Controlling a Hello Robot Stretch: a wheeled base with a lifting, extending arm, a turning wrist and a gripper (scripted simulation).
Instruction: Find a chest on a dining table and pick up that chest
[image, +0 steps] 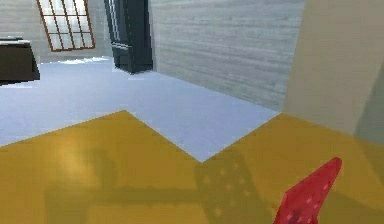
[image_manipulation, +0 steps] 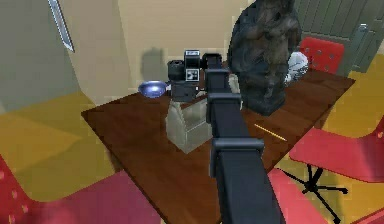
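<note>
- Chest (image_manipulation: 190, 128): a pale grey-beige boxy thing standing on the brown counter (image_manipulation: 125, 125), straight below the tool in the arm side view. Whether the two touch cannot be told.
- The tool (image_manipulation: 181, 77) is a dark body at the far end of the dark square arm (image_manipulation: 238, 160), just left of two small white marked squares (image_manipulation: 194, 58).
- I cannot tell whether the tool holds anything, because the chest stands on the counter right at its far end.
- A small blue bowl (image_manipulation: 152, 89) sits on the counter near the tool, to its left.
- A large dark statue (image_manipulation: 262, 50) stands on the counter to the right of the tool and rises well above it.
- A pale thing (image_manipulation: 297, 66) peeks out past the statue's right side, too unclear to name.
- A thin yellow stick (image_manipulation: 268, 130), like a pencil, lies flat on the counter to the right of the arm, lower in the picture than the tool.
- One red chair (image_manipulation: 325, 50) stands beyond the counter, far to the tool's right, and another red chair (image_manipulation: 350, 150) stands at the counter's near right side.
- In the forward view, a yellow rug (image: 90, 170) meets a pale blue floor (image: 120, 90).
- A tall dark cabinet (image: 130, 35) and a window (image: 70, 22) are at the back, and part of a red seat (image: 310, 195) is at the lower right.
</note>
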